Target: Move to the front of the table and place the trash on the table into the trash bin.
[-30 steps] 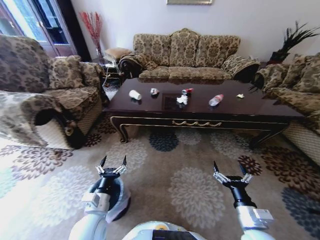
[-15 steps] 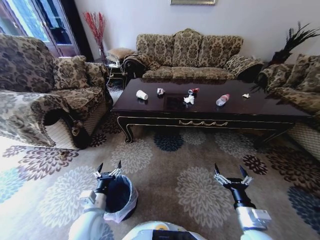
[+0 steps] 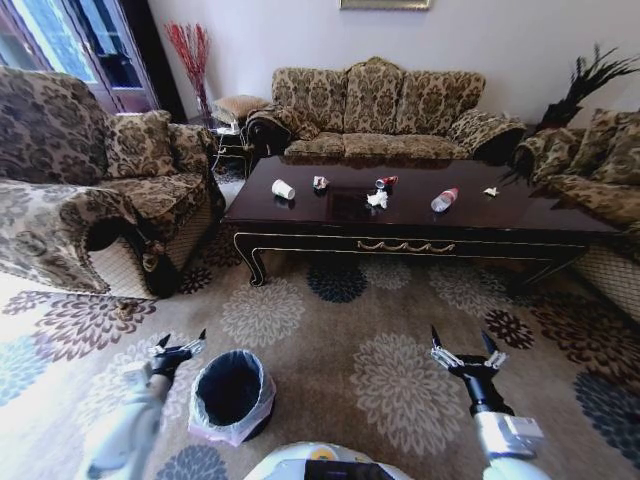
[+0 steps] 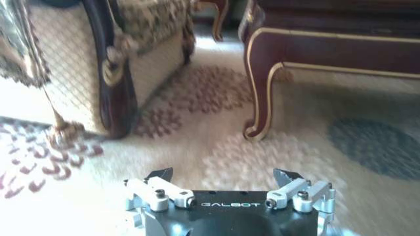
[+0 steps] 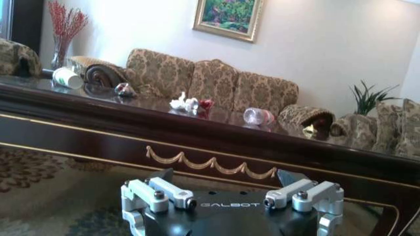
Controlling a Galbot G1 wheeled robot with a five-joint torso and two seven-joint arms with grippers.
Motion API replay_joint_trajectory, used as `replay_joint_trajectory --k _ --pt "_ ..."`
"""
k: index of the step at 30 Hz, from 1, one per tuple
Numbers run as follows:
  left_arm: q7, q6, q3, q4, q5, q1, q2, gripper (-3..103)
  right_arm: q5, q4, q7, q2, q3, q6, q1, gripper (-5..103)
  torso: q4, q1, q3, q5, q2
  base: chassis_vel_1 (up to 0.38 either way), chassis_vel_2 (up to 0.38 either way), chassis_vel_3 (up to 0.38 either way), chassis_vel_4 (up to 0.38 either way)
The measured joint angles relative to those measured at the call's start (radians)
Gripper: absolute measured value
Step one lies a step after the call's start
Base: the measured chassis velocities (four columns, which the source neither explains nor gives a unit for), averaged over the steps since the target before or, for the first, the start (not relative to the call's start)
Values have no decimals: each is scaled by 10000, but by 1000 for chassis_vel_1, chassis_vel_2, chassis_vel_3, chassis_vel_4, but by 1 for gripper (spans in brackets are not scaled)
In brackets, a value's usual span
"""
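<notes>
Now my left pincer (image 3: 178,348) has swung left off the trash bin (image 3: 232,396), open, empty. Right pincer (image 3: 466,358) open, empty. Trash (image 3: 377,199) untouched on tabletop (image 3: 330,215); approach unfinished.

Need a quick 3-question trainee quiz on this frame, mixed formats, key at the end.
1. True or false: the trash bin stands on the table.
2. Multiple choice: the white paper cup lies at the table's A) left end B) middle C) right end.
3. Fill in: the left gripper and the right gripper hang over the carpet, both ____ and holding nothing.

Key: 1 false, it sits on the carpet beside the left gripper. 2 A. 3 open.
</notes>
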Motion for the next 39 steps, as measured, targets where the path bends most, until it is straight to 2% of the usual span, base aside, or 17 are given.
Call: replay_joint_trajectory --k 3,5,6,7,9,10,11,13,16,18,33,35,37,39 --pt "649 -215 -343 -91 39 578 43 100 -2 -157 9 39 9 15 36 100 1 -1 -1 3 0 0 0 0 0" --pt "869 -367 -350 -4 225 666 43 100 -11 -209 10 49 0 17 50 100 -2 -1 -1 3 0 0 0 0 0" --pt "1168 -432 -340 102 466 717 44 100 -26 -268 9 57 -20 19 66 100 -2 -1 -1 3 0 0 0 0 0" --pt "1609 -299 -246 224 692 728 66 100 -54 -344 9 63 -54 19 95 100 -1 -1 -1 2 0 0 0 0 0" --pt "1814 235 27 313 869 645 133 100 -101 -441 8 64 -101 19 151 100 -2 -1 -1 1 0 0 0 0 0" --pt "1814 235 27 313 869 645 133 100 -101 -441 8 64 -101 19 151 100 -2 -1 -1 1 0 0 0 0 0" --pt "1849 482 221 376 1131 553 160 100 -112 -494 9 64 -138 16 187 100 -4 -1 -1 1 0 0 0 0 0" --pt "1733 606 555 501 1721 452 209 100 -113 -535 32 64 -179 -20 245 100 -5 -1 -1 1 0 0 0 0 0" --pt "1629 742 699 511 1922 503 279 100 -87 -538 48 62 -162 -32 256 100 -4 -1 0 3 0 0 0 0 0" --pt "1876 928 722 544 2177 558 359 100 -14 -585 82 55 -106 -28 253 100 -1 -1 -1 3 0 0 0 0 0" --pt "2005 1064 1369 2163 2613 -320 875 101 79 -981 192 82 12 294 166 100 -3 -1 0 3 0 0 0 0 0" --pt "1965 1087 1444 2307 2619 -393 890 91 80 -999 200 77 31 306 166 100 -2 -1 0 3 0 0 0 0 0" --pt "1961 1110 1481 2375 2622 -442 892 91 80 -999 203 76 33 307 172 100 -3 -1 0 3 0 0 0 0 0" --pt "1974 1141 1523 2438 2642 -502 898 80 77 -999 206 76 34 303 196 100 -3 -1 0 3 0 0 0 0 0"
